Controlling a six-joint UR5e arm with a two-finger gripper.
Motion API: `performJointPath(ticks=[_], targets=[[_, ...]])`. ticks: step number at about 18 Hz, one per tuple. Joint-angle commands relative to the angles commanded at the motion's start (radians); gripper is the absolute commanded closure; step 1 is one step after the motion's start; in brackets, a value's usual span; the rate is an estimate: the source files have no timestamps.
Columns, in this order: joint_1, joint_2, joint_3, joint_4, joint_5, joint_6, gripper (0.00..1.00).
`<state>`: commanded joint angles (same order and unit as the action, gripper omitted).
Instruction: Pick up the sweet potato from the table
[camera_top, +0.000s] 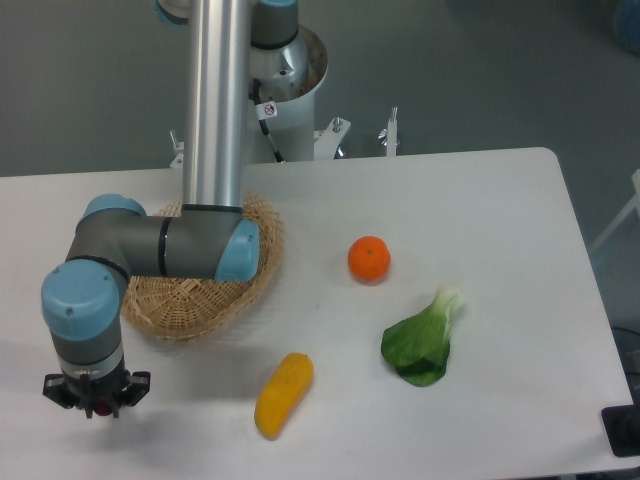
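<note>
Tool (96, 403) is pointing down at the front-left of the worktop (500, 200), its fingers closing on the potato (100, 407), only a dark red sliver showing. Nearby are lying a basket (190, 295), yellow vegetable (283, 394), orange (368, 258) and greens (422, 340).

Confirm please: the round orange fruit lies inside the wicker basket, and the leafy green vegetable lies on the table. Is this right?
Not quite. The round orange fruit lies on the bare table, right of the wicker basket, not inside it. The camera view shows this. The leafy green vegetable is indeed on the table.
</note>
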<state>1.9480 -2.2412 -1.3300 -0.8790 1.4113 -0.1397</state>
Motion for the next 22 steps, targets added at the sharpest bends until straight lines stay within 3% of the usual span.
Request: performJointPath(ticks=[8, 14, 22], targets=[[0.121, 0.081, 0.0, -0.011, 0.026, 0.239, 0.7], [0.198, 0.124, -0.029, -0.011, 0.193, 0.435, 0.7], [0.33, 0.169, -0.118, -0.035, 0.195, 0.744, 0.7]])
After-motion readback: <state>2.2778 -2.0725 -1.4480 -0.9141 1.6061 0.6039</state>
